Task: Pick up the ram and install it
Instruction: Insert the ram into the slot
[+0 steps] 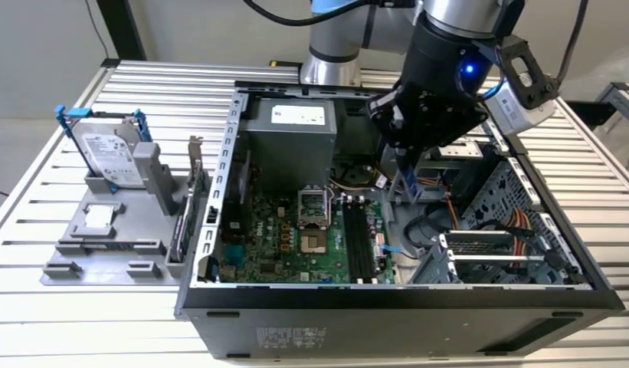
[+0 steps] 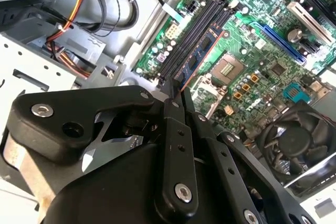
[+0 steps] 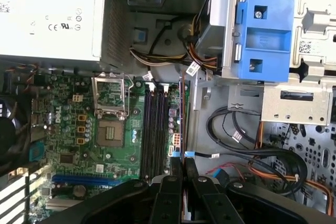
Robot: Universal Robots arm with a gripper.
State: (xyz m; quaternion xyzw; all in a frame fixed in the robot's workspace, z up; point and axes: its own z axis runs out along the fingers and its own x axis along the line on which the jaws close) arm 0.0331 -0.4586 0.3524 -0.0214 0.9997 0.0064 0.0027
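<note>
- gripper (image 3: 181,163) clamped on the ram (image 3: 181,114) — held edge-on, jaws narrow around it
- ram hangs above the board (image 3: 68,145), just beside the black slots (image 3: 155,129)
- psu (image 3: 47,14) sits past the slots' far end

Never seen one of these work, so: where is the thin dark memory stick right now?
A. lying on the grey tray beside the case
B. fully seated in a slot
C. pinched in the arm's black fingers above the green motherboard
C: in both wrist views the black fingers pinch the thin dark memory stick edge-on above the green motherboard.
</note>
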